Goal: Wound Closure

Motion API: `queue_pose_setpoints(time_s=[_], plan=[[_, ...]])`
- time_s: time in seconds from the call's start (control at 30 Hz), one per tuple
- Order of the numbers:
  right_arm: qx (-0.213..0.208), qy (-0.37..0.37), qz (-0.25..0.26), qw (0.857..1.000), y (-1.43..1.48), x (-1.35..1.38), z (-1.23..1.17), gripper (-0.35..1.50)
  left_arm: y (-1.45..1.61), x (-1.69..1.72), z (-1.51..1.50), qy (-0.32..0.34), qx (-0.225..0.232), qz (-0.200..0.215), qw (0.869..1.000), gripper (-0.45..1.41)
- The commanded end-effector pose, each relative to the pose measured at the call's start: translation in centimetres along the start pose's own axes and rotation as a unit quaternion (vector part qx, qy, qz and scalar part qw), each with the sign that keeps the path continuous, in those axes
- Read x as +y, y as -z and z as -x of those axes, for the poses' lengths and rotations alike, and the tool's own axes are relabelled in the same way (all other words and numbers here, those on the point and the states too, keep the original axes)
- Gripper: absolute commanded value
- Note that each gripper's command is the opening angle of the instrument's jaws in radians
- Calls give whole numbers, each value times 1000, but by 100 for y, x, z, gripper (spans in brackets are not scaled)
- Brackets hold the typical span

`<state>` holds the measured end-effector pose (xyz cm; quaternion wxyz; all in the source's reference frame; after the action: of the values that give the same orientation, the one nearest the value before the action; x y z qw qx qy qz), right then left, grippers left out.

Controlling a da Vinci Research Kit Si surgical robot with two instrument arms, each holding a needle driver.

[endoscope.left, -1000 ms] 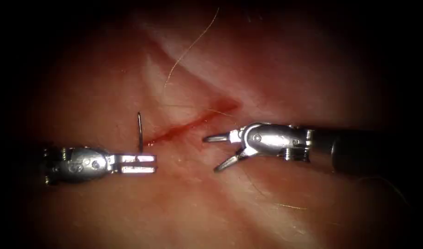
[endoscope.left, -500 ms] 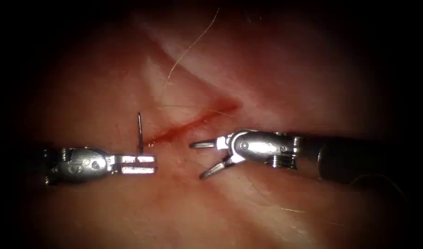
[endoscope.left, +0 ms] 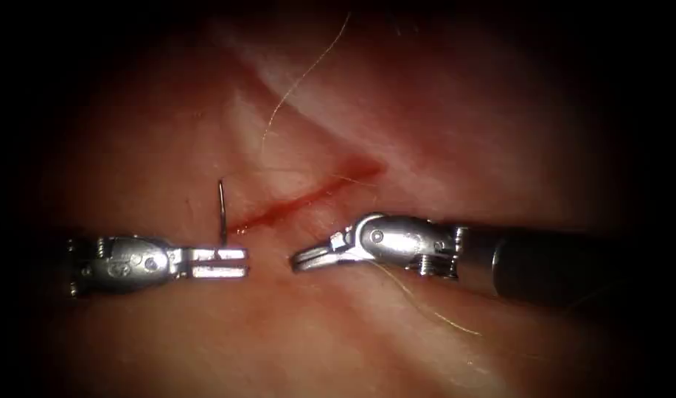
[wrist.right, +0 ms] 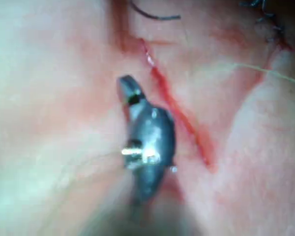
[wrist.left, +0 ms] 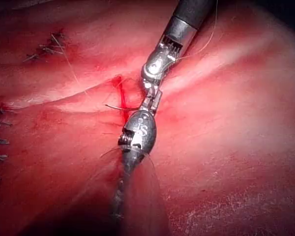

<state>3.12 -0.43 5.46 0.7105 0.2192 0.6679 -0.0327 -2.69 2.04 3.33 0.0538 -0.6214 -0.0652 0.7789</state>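
While the tissue (endoscope.left: 426,110) spreads under both of your arms, its cut (endoscope.left: 301,199) runs as a thin red line from about 8 o'clock up toward 2 o'clock across the middle of the endoscope view, with red fluid (endoscope.left: 267,215) pooled along it. In the left wrist view the tissue (wrist.left: 236,162) also carries older rows of stitches (wrist.left: 48,46) well away from the cut (wrist.left: 120,96).

Your right tool (endoscope.left: 302,259) comes in from 3 o'clock and lies just right of the cut's lower end. Its jaws are closed together, and you hold nothing in them that can be made out. In the right wrist view the same tool (wrist.right: 127,87) sits just beside the cut (wrist.right: 179,115).

Your left tool (endoscope.left: 221,262) comes in from 9 o'clock, on the left of the cut, with its tip near the cut's lower end. Its jaws are clamped on the needle (endoscope.left: 222,214) at one end of its curve. The needle stands up from the jaws toward 12 o'clock, clear of the tissue and just left of the cut. In the left wrist view the needle (wrist.left: 119,107) shows as a dark arc across the cut.

A pale thread (endoscope.left: 304,74) trails over the tissue from 12 o'clock down toward the cut, and another strand crosses below your right tool.
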Motion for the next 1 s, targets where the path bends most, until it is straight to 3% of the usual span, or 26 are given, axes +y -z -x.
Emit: queue_pose_setpoints(time_s=[0.03, 0.23, 0.43, 0.5, 0.63, 1.0], plan=[[-4, 2, -3, 1000, -4, 4, 2, -35, -6, 0, 5, 0, 0, 0, 1000, -45], [-19, 3, -14, 1000, -5, -8, -5, -35, -6, 0, 5, 0, 1, 0, 1000, -45], [-36, 5, -41, 998, -5, -41, -23, -35, -6, 0, 5, 0, 1, 0, 1000, -45], [-49, 10, -50, 998, -2, -68, -35, -35, -6, 0, 5, 0, 1, 0, 1000, -45], [-58, 16, -55, 997, 2, -96, -44, -35, -7, 0, 5, 0, 1, 0, 1000, -45], [-46, 14, -54, 997, 2, -85, -40, -35, -9, 0, 5, 0, 0, -1, 1000, -45]])
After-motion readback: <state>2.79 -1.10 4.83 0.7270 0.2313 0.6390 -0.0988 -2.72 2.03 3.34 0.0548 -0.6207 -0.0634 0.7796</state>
